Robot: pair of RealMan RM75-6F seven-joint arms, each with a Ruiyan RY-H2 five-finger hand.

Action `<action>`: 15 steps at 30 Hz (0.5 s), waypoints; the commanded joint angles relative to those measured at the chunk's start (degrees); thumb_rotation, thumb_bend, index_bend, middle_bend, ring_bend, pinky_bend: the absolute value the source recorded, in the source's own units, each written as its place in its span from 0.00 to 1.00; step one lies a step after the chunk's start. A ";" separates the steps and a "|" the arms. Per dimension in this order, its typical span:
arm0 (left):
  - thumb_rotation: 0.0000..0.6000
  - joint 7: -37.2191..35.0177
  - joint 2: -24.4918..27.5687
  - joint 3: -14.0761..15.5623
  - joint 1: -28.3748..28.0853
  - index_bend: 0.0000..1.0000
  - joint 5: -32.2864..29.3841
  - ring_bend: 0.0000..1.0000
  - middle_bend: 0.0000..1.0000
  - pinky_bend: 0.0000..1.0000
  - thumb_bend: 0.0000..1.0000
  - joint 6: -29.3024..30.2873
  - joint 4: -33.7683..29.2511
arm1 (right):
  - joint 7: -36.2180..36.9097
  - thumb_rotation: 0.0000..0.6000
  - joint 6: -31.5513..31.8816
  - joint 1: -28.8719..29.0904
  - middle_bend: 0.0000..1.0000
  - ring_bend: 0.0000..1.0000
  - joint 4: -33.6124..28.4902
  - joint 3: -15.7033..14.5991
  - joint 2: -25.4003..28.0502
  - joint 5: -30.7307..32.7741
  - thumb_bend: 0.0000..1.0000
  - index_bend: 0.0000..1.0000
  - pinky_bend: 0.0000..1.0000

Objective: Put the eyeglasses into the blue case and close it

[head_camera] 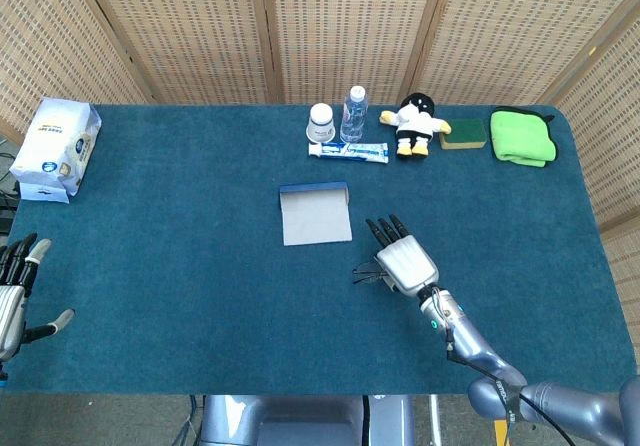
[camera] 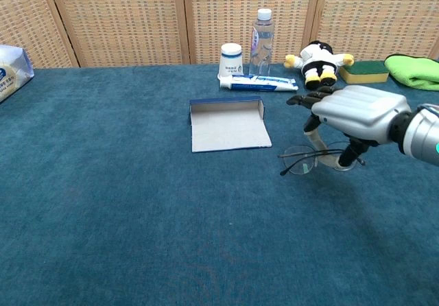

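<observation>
The desk (head_camera: 180,266), covered in dark teal carpet-like cloth, fills both views. The right hand (head_camera: 403,262) (camera: 360,110), silver-backed with black fingers (camera: 306,100), reaches in palm down from the near right edge on its grey forearm. Its fingers point away from the robot toward the far row of things, and thumb and fingers close around the thin wire-framed eyeglasses (camera: 309,160), holding them just above the cloth, near the right edge of the case.

The left hand (head_camera: 14,296) shows only at the bottom left corner of the head view, over the desk's left edge, fingers spread apart with nothing in them.

The open blue eyeglass case (head_camera: 315,214) (camera: 228,124) lies near the middle of the desk, its pale grey inner face upward and its blue wall along the far side. The eyeglasses are apart from it, to its right.

In the head view the glasses are mostly hidden under the right hand; only a dark bit of frame (head_camera: 362,274) pokes out on its left. In the chest view one lens and a temple arm are visible, the other lens partly behind the thumb. The exact contact of the fingers on the frame is hard to make out.
</observation>
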 commanded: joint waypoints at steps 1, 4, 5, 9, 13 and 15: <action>1.00 0.65 -0.42 -0.25 -0.26 0.00 -0.53 0.00 0.00 0.00 0.00 -0.36 0.22 | -3.13 1.00 -1.76 3.24 0.00 0.00 -1.45 3.35 -0.51 5.02 0.47 0.62 0.00; 1.00 0.85 -0.81 -0.50 -0.67 0.00 -0.72 0.00 0.00 0.00 0.00 -0.75 0.68 | -4.99 1.00 -3.42 6.43 0.00 0.00 -1.02 6.17 -1.72 10.37 0.47 0.62 0.00; 1.00 0.78 -0.91 -0.62 -0.79 0.00 -0.83 0.00 0.00 0.00 0.00 -0.85 0.83 | -5.75 1.00 -3.88 7.50 0.00 0.00 -0.56 6.85 -2.16 12.20 0.47 0.62 0.00; 1.00 0.22 -0.82 -1.04 -1.00 0.00 -1.25 0.00 0.00 0.00 0.00 -0.92 1.01 | -9.78 1.00 -5.21 12.26 0.00 0.00 2.48 8.45 -4.47 19.55 0.47 0.62 0.00; 1.00 0.64 -0.95 -1.19 -0.80 0.00 -1.48 0.00 0.00 0.00 0.00 -0.34 1.14 | -13.71 1.00 -5.48 17.15 0.00 0.00 6.99 9.10 -7.76 25.66 0.47 0.62 0.00; 1.00 0.74 -1.01 -1.26 -0.85 0.00 -1.89 0.00 0.00 0.00 0.00 -0.56 1.06 | -14.48 1.00 -6.01 19.41 0.00 0.00 9.37 9.76 -9.46 28.45 0.47 0.62 0.00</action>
